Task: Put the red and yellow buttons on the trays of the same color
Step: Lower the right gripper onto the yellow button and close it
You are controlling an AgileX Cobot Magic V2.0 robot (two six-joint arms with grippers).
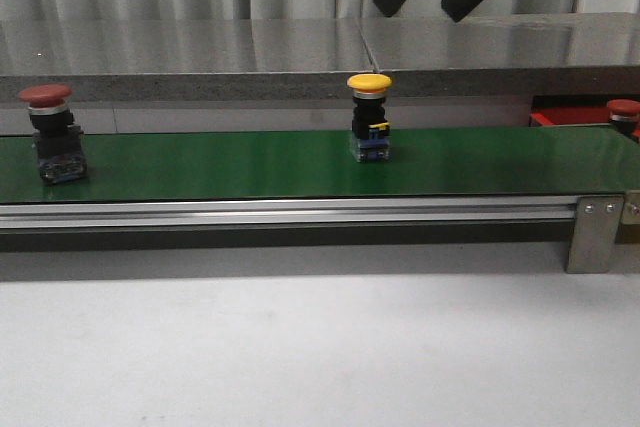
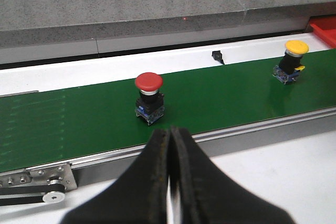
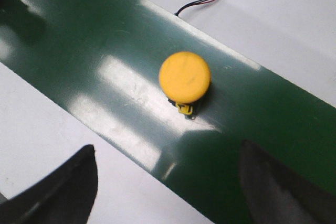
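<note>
A red button (image 1: 47, 132) stands upright at the left end of the green belt (image 1: 250, 162), and the left claw (image 2: 170, 145) hovers well back from it with its fingers pressed together, holding nothing. Near the middle of the belt a yellow button (image 1: 369, 117) stands upright; the right claw (image 3: 168, 182) hangs above it, fingers spread wide. At the far right a second red button (image 1: 624, 113) sits by the red tray (image 1: 560, 115), beyond the belt's end.
</note>
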